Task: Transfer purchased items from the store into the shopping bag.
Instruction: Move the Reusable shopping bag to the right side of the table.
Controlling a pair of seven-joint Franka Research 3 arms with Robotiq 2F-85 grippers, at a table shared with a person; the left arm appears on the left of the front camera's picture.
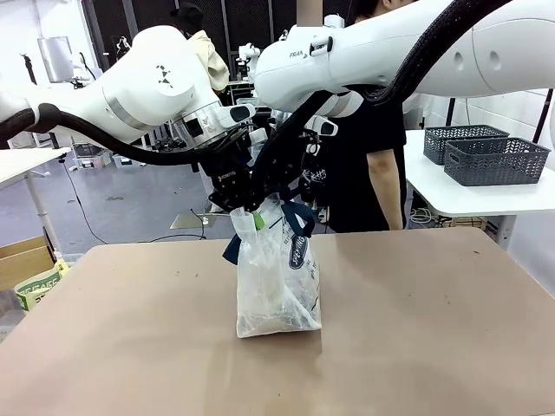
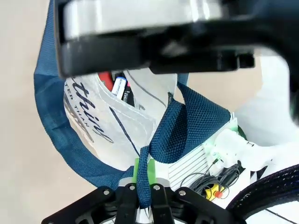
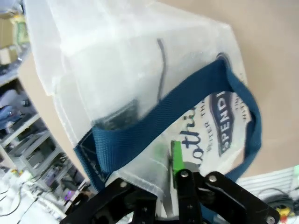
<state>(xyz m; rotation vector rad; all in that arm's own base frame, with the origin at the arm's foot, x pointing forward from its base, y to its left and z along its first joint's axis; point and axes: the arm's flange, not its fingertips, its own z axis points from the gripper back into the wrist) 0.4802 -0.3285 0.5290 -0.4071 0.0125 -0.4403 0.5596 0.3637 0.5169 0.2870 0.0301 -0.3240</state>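
shopping bag (image 1: 279, 286) upright on table (image 1: 416, 321), packets (image 2: 119, 87) inside

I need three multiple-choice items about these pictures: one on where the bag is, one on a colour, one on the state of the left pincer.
1. Where does the shopping bag stand?
A. on the brown table
B. on the floor
C. inside a grey basket

2. What colour are the bag's straps?
A. red
B. dark blue
C. yellow

3. What is the left pincer doing?
A. standing wide open
B. gripping a cardboard box
C. shut on a strap

Answers:
1 A: in the front view the bag's bottom rests on the tabletop.
2 B: both wrist views show dark blue woven straps.
3 C: in the left wrist view the green pads pinch the strap between them.
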